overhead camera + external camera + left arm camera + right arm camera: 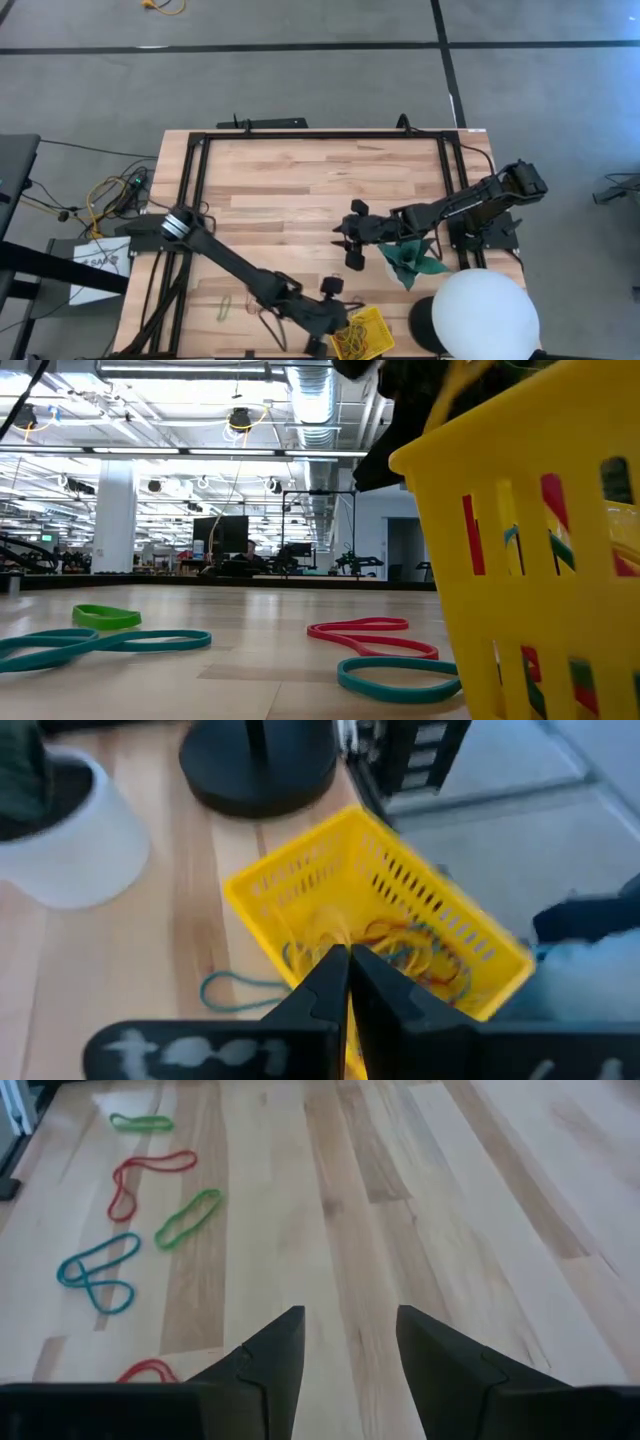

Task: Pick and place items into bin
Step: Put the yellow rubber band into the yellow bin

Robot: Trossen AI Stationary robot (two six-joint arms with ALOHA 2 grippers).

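While the left gripper [347,982] hangs over the yellow bin [300,880] with its fingers pressed together and nothing visible between them, a drop-off looks about to happen. The right gripper [350,1350] hovers mid-counter [420,1200], fingers apart and empty. Loose loops [187,1216] lie well ahead of it, so next comes a reach and a low pinch.

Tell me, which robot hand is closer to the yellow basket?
The left. The left gripper is shut and hangs right over the yellow basket, which has bands inside. The right gripper is open and sits farther up the table, near the teal paper star.
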